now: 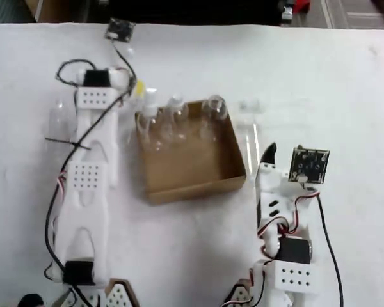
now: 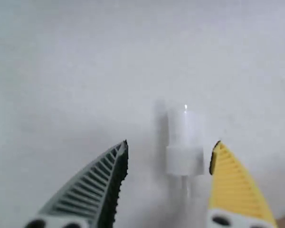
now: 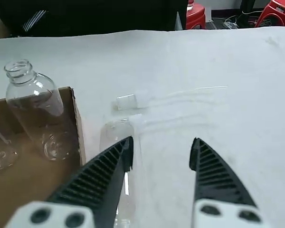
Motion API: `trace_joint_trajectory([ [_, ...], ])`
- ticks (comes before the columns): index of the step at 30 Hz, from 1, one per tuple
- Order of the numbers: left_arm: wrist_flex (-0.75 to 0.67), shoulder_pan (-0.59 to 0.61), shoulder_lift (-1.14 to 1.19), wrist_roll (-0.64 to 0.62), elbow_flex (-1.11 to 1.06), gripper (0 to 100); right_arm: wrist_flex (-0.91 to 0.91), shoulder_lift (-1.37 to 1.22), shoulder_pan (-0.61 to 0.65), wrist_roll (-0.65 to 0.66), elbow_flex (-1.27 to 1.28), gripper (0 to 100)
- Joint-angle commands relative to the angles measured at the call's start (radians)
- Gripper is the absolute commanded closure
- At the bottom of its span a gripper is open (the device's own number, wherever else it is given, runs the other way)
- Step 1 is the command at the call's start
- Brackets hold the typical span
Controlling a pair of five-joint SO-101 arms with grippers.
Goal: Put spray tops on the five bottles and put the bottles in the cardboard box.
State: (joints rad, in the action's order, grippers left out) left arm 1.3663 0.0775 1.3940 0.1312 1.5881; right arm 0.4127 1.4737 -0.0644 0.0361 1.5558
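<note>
Both spread, empty, left fingers (image 2: pixel 92 190) flanking spray top (image 2: pixel 184 142), right fingers (image 3: pixel 213 175) over lying bottle (image 3: pixel 112 133).

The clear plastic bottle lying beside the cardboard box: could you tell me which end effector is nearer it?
Right. The right end effector sits right beside the clear plastic bottle; the left end effector is across the brown cardboard box from it.

An open brown cardboard box (image 1: pixel 192 167) is set on the table. Three clear bottles (image 1: pixel 175 118) are stood upright along its far wall; the right-end bottle (image 3: pixel 31 95) is left uncapped. A fourth bottle (image 3: pixel 116 142) is laid just beside the box, a white spray top (image 3: pixel 127 102) near its base.
</note>
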Motion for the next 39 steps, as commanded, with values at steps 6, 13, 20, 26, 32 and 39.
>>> trace_joint_trajectory([
  [6, -0.002, -0.025, -0.018, 0.005, 0.075, 73, -0.022, 0.012, 0.016, 0.021, -0.009, 82.5],
  [13, -0.034, -0.022, -0.013, 0.006, 0.066, 74, -0.016, 0.012, 0.010, 0.021, -0.009, 82.5],
  [20, -0.094, -0.033, -0.007, 0.008, -0.048, 74, -0.015, 0.012, 0.010, 0.021, -0.008, 82.5],
  [26, -0.157, -0.036, 0.004, 0.011, -0.058, 83, -0.015, 0.012, 0.010, 0.021, -0.008, 82.5],
  [32, -0.157, -0.035, 0.004, 0.012, -0.060, 85, -0.015, 0.012, 0.010, 0.021, -0.008, 82.5],
  [39, -0.084, -0.035, -0.005, 0.014, -0.055, 85, -0.015, 0.012, 0.010, 0.021, -0.008, 82.5],
])
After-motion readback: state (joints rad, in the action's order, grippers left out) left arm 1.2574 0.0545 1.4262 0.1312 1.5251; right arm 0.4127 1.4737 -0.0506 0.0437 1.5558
